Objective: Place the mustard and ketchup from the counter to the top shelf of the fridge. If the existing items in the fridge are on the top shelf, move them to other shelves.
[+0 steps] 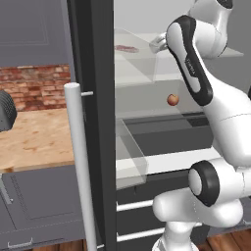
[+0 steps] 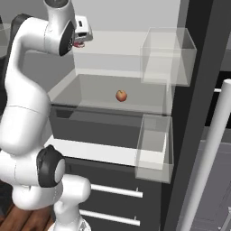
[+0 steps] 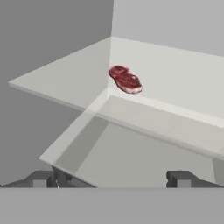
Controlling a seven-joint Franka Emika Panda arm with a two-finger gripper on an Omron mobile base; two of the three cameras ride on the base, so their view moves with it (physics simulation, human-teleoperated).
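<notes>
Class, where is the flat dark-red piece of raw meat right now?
The flat dark-red piece of raw meat lies on the fridge's top clear glass shelf, near its back corner, above the shelf holding the small round reddish apple.

A: Tally, fridge interior?
B: One flat dark-red piece of raw meat (image 3: 125,79), one round reddish-orange apple (image 2: 121,95) (separate shelves). Two clear plastic door bins (image 2: 168,56).

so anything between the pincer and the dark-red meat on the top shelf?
No. In the hand view only bare clear glass top shelf lies between the open pincer and the flat dark-red meat piece.
</notes>
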